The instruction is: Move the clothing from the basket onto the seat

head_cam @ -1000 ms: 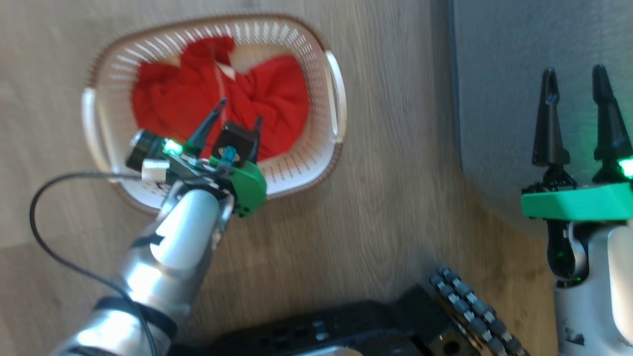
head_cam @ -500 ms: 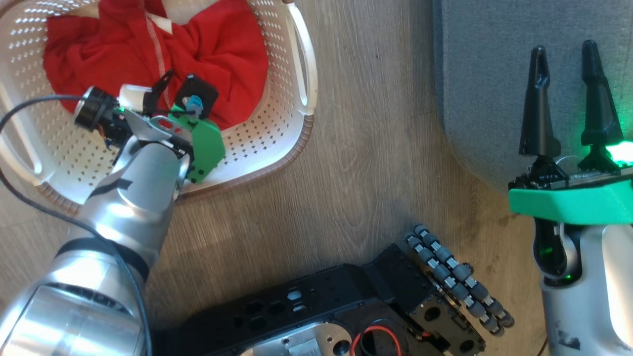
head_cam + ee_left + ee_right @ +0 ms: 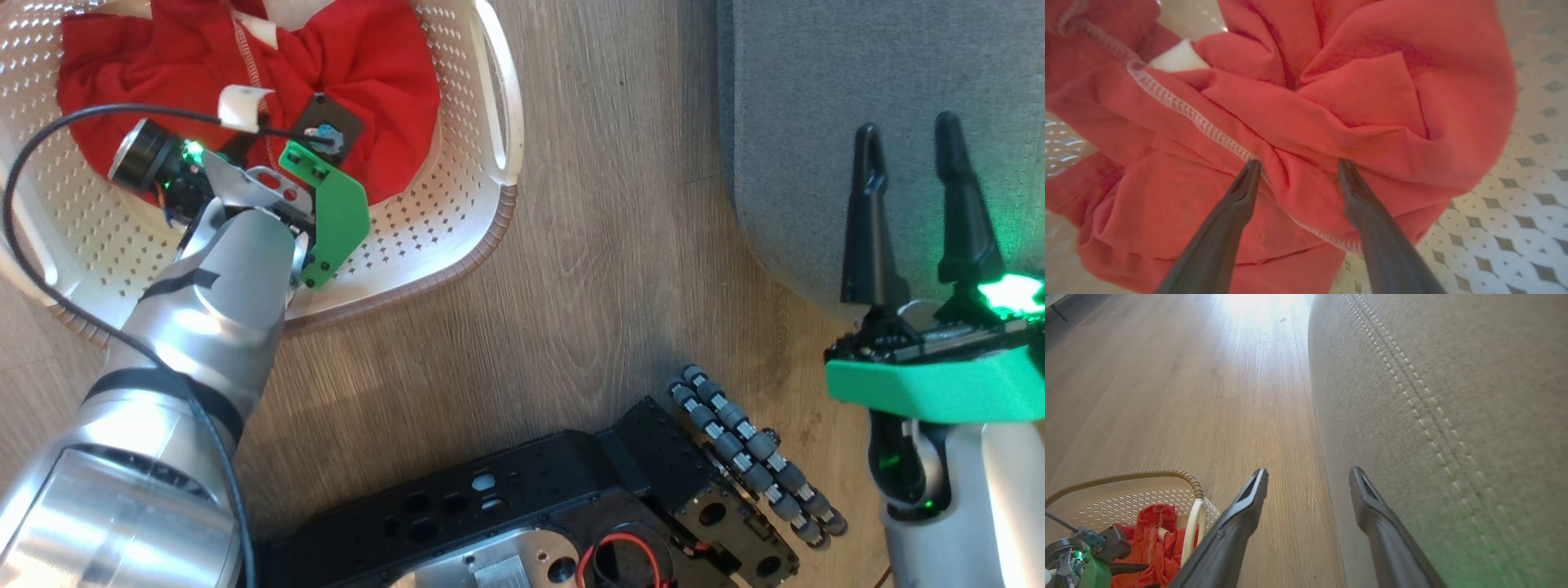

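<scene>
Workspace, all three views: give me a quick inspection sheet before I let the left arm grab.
Surface: wooden floor; the basket stands on it.
Job's things: clothing bunched inside the basket; seat to its right.
Clutter: nothing seen.
Grippers: left gripper open, fingertips at a fold of the clothing; right gripper open, holding nothing, over the seat's edge.
Cables: black cable loops from the left wrist across the basket; red wire in the robot base.
Surroundings: roller wheel on the base, near the seat.

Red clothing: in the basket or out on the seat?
In the basket. The clothing lies bunched on its perforated floor, inside the rim; the open left pincer has its tips at the fabric.
</scene>
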Motion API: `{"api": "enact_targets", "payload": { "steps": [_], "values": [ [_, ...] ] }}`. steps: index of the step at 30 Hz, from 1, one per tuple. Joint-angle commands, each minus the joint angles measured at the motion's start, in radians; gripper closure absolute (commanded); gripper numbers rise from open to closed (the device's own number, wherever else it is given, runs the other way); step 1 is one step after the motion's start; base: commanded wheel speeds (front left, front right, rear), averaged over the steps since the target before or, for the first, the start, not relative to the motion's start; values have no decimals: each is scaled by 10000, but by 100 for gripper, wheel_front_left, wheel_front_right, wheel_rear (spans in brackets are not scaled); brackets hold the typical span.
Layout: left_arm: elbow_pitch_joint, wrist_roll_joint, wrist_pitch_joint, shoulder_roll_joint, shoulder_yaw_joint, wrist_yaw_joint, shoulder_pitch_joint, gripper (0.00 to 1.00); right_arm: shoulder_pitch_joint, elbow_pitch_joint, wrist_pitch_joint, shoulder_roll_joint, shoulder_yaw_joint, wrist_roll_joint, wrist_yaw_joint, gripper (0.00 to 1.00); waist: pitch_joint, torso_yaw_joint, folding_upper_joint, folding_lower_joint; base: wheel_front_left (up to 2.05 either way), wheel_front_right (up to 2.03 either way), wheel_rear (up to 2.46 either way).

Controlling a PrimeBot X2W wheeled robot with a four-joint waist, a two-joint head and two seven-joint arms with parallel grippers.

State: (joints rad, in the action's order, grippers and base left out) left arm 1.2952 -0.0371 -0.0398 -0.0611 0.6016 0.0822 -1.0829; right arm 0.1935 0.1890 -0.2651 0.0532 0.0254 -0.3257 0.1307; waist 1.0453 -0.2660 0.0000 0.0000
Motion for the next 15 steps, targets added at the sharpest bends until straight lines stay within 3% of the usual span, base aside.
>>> {"api": "enact_targets", "payload": {
  "steps": [1, 6, 12, 14, 15],
  "values": [
    [-51, -109, 173, -38, 26, -86, 289, 0, -724, 135, 33, -29, 290, -50, 0, 0, 17, 3, 0, 0, 0, 0, 0],
    [-47, -96, 689, 7, 253, -502, 242, 0, -885, 333, 33, -29, 170, -37, 0, 0, 82, 16, 0, 0, 0, 0, 0],
    [-46, -17, 1050, 51, 396, -446, 209, 0, -952, 499, 33, -29, 230, -33, 0, 0, 134, 62, 0, 0, 0, 0, 0],
    [-46, 40, 1204, 65, 417, -390, 198, 22, -974, 579, 33, -29, 260, -11, 0, 0, 146, 79, 0, 0, 0, 0, 0],
    [-46, 68, 1270, 71, 431, -374, 190, 42, -982, 615, 33, -29, 265, -1, 0, 0, 153, 86, 0, 0, 0, 0, 0]
  ]
}}
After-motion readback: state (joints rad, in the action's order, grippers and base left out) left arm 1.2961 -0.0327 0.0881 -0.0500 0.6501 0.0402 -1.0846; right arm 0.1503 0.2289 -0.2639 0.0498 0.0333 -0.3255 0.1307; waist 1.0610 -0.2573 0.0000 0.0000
